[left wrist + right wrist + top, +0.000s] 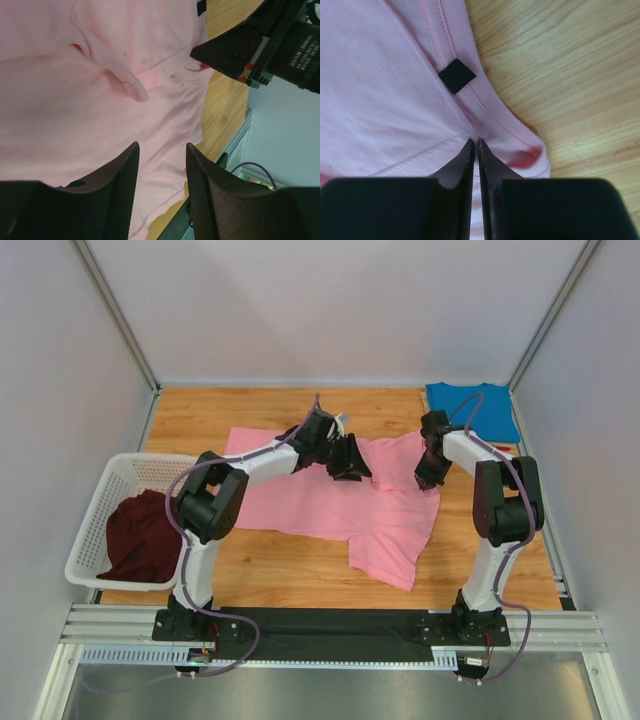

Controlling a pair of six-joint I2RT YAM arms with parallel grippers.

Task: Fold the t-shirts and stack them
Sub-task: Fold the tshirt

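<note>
Pink t-shirt: soft thin knit, spread mostly flat at centre of wood-grain table, one sleeve trailing toward 5 o'clock.
Left gripper: above shirt's 12 o'clock edge, ribbed black fingers parted, nothing between.
Right gripper: at shirt's 2 o'clock corner, tapered fingers almost together, apparently pinching stitched seam near square black tag.
Blue t-shirt: lying at 1 o'clock corner.
Maroon t-shirt: crumpled in white lattice basket, 9 o'clock.
</note>
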